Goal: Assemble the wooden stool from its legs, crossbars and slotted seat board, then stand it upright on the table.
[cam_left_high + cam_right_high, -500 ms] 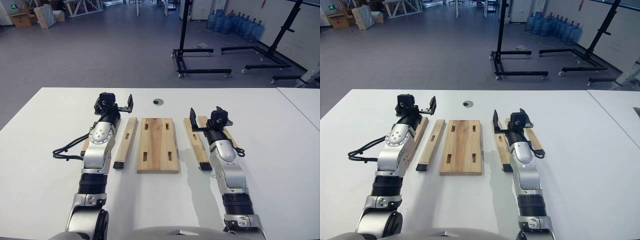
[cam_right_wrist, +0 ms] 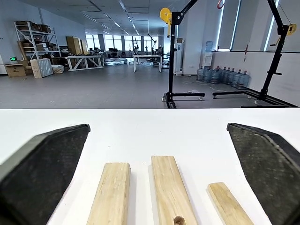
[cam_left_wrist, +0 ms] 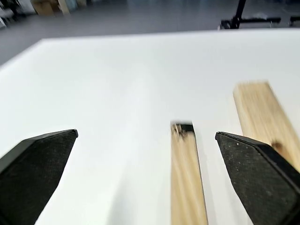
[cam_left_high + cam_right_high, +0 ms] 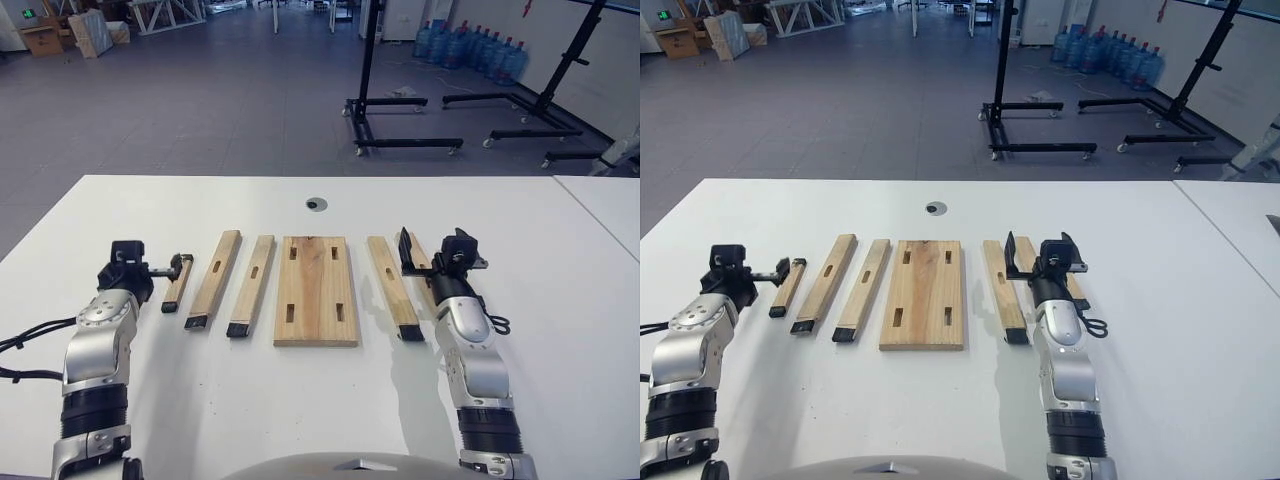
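A white table point(image 4: 120, 210) with a small round hole point(image 4: 316, 203) near its far edge stands in a large hall. The hall has a grey floor, black wheeled stands point(image 4: 405, 110), blue water bottles point(image 4: 475, 45) by the far wall and boxes point(image 4: 45, 38) in the far corner.

The left gripper point(image 3: 146, 135) is spread wide just above the table. A short stick point(image 4: 176, 285) lies between its fingers point(image 3: 37, 164), and a long slat point(image 4: 213, 278) is just beyond its inner finger. A second slat point(image 4: 250, 283) and then the seat board point(image 4: 316, 290) lie flat farther inward. The wrist picture is blurred, so I cannot tell whether the fingers touch the stick.

The right gripper point(image 2: 158, 126) is also spread wide. Three wooden pieces lie below and ahead of it, with a notched piece point(image 2: 171, 192) in the middle. From the head, an inner slat point(image 4: 390, 285) lies just beside this gripper towards the seat board. The arm covers most of the wood under it point(image 4: 1073, 288), so I cannot match those pieces one to one
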